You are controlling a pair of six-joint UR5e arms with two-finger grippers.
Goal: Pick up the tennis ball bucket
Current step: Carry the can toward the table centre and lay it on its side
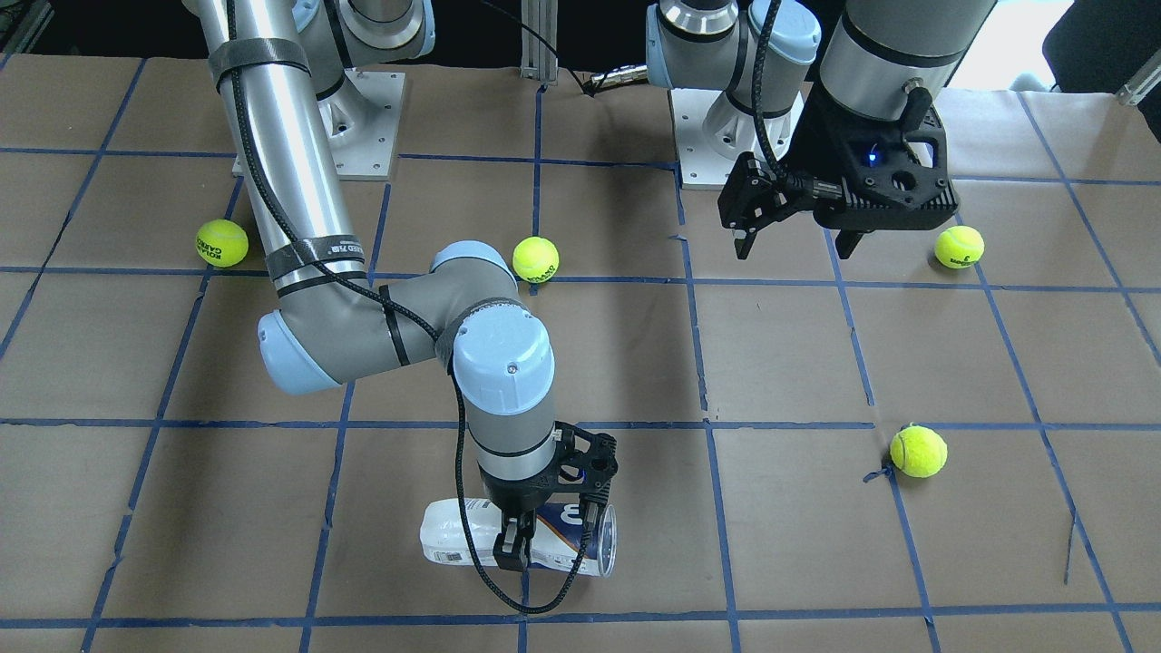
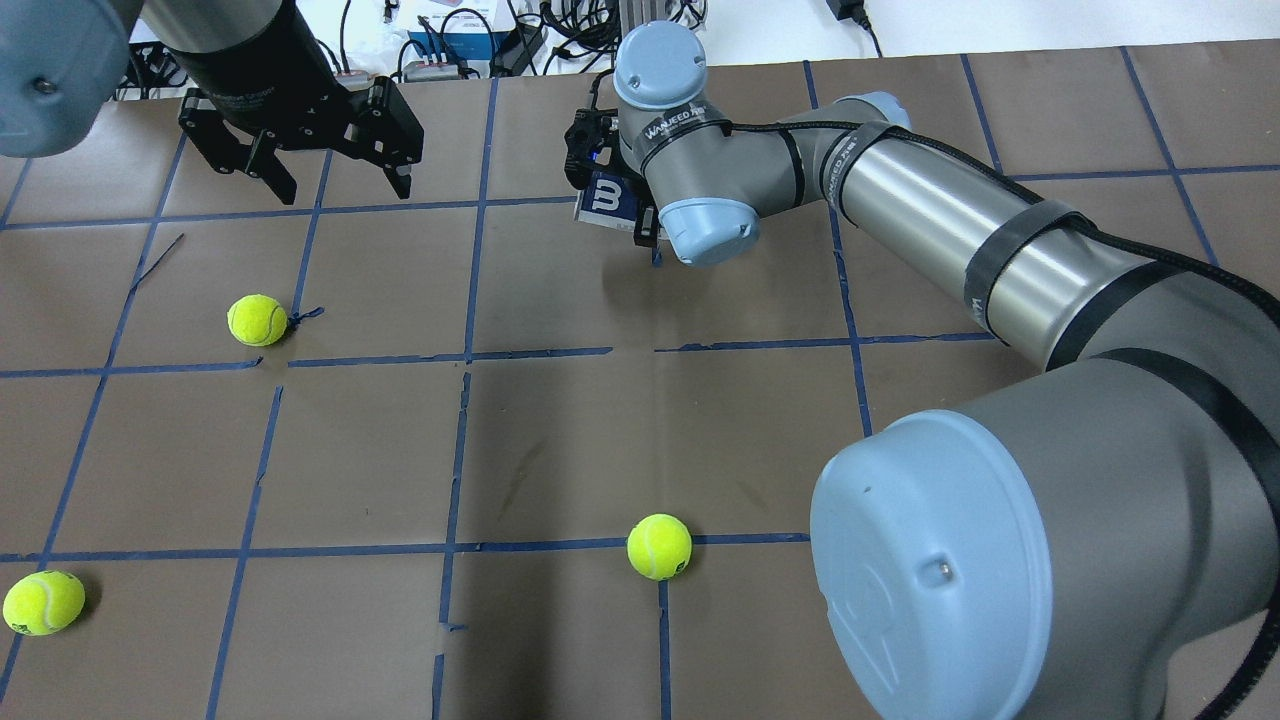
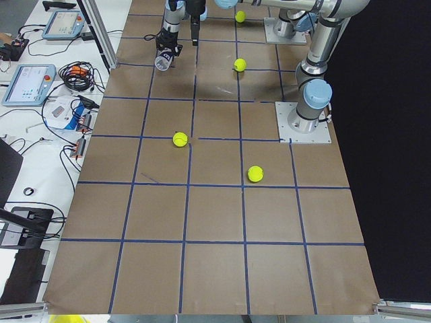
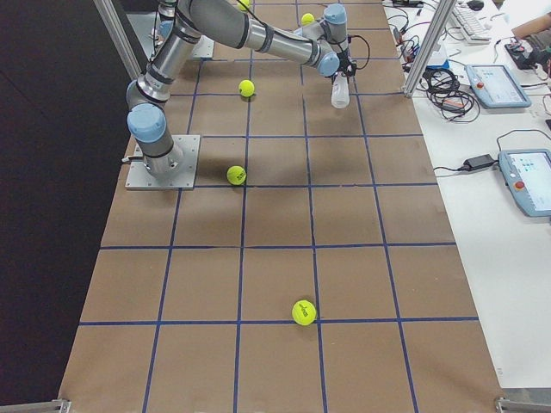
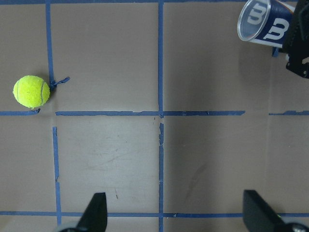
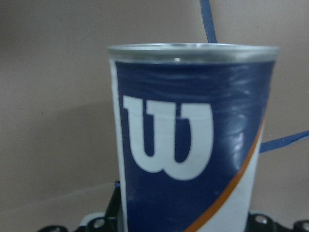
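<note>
The tennis ball bucket (image 1: pixel 453 535) is a clear tube with a white-and-navy label and a silvery rim. It lies on its side near the table's far edge. My right gripper (image 1: pixel 521 537) is opening around it across its middle. I cannot tell whether the tube touches the table. It fills the right wrist view (image 6: pixel 193 145), and its open end shows in the left wrist view (image 5: pixel 263 24). In the overhead view only the navy label (image 2: pixel 607 197) shows beside the right wrist. My left gripper (image 1: pixel 798 245) is open and empty, hanging above the table well away from the tube.
Several yellow-green tennis balls lie loose on the brown paper: one (image 1: pixel 918 451) to the tube's side, one (image 1: pixel 535 259) by the right arm's elbow, one (image 1: pixel 222 243) and one (image 1: pixel 960 247) near the arm bases. Cables and devices lie beyond the table's far edge (image 2: pixel 480 45).
</note>
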